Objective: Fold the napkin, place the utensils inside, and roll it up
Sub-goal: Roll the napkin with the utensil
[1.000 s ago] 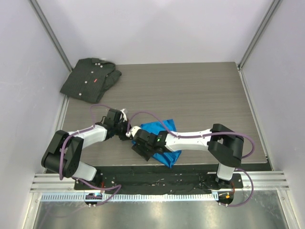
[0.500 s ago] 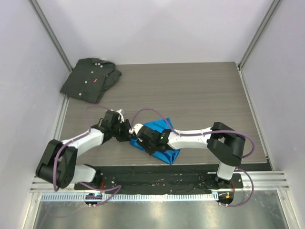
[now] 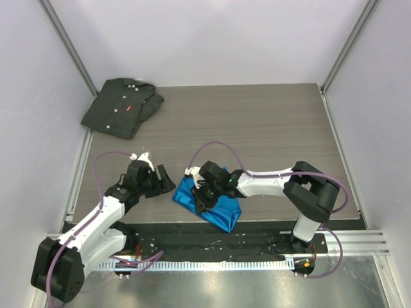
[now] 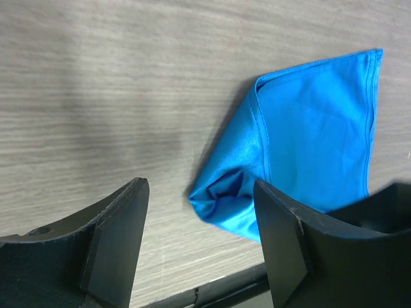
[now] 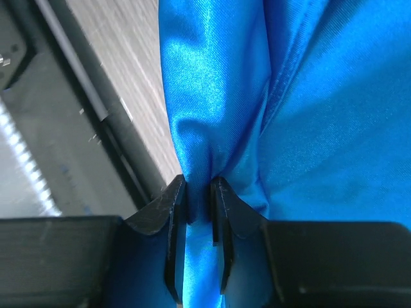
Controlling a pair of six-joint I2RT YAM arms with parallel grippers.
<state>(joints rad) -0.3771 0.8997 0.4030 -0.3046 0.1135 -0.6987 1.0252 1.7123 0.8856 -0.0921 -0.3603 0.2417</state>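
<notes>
Napkin: we see the bright blue napkin (image 3: 219, 208) lying bunched on the wood-grain tabletop (image 3: 257, 128), close to the near edge and a little left of the middle. Its near corner reaches the black strip (image 3: 270, 232) that runs along that edge.

Napkin, left wrist view: we see the cloth (image 4: 314, 141) folded over itself with a stitched hem along its right side. Its near left end is puckered into a small shiny bundle.

Right gripper: we find the right gripper (image 3: 201, 195) reaching in from the right and sitting low on the left part of the napkin. In its wrist view the gripper (image 5: 198, 192) has its dark fingers (image 5: 173, 218) nearly together, pinching a raised ridge of the blue cloth (image 5: 295, 96) between them.

Left gripper: we see the left gripper (image 3: 163, 179) just left of the napkin and apart from it, pointing towards it. In its wrist view the gripper (image 4: 200, 192) has its fingers (image 4: 119, 237) spread wide with nothing between them. Bare tabletop and the napkin's bundled end show in the gap.

Shirt: we see a dark grey buttoned shirt (image 3: 122, 106) with a small red tag, folded at the far left corner, well apart from the napkin and both arms.

Cables: we see purple cables (image 3: 212, 146) looping over both arms.
</notes>
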